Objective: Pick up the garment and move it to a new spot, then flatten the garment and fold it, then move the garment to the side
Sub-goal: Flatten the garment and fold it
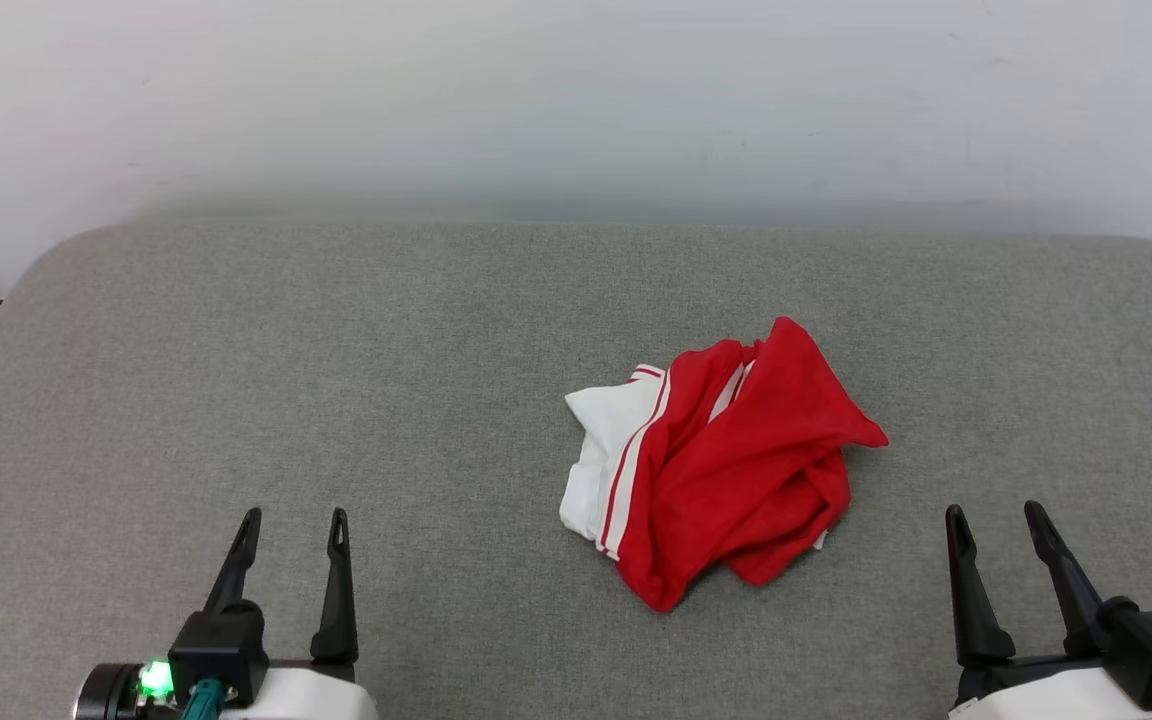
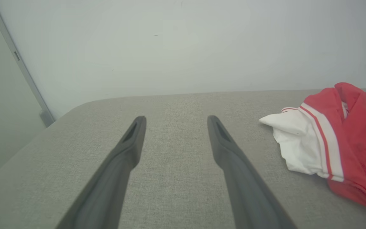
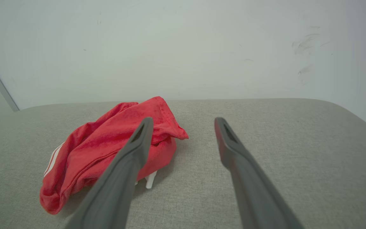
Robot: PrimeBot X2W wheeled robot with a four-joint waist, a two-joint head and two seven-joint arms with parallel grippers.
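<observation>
The garment [image 1: 726, 465] lay crumpled in a soft heap of red knit and white sleeve (red-and-white striped trim showing along one fold) on the grey woven cushion [image 1: 336, 380], right of centre. The left gripper [image 1: 294, 528] and right gripper [image 1: 998, 522], long tapered dark fingers spread wide, held nothing, apart from the cloth.

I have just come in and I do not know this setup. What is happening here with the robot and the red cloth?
A two-armed robot faces a crumpled red and white garment lying on a grey padded surface. Nothing is held: the left tool and the right tool are both open and apart from the cloth, which lies nearer the right one. Picking up has not yet begun.
</observation>
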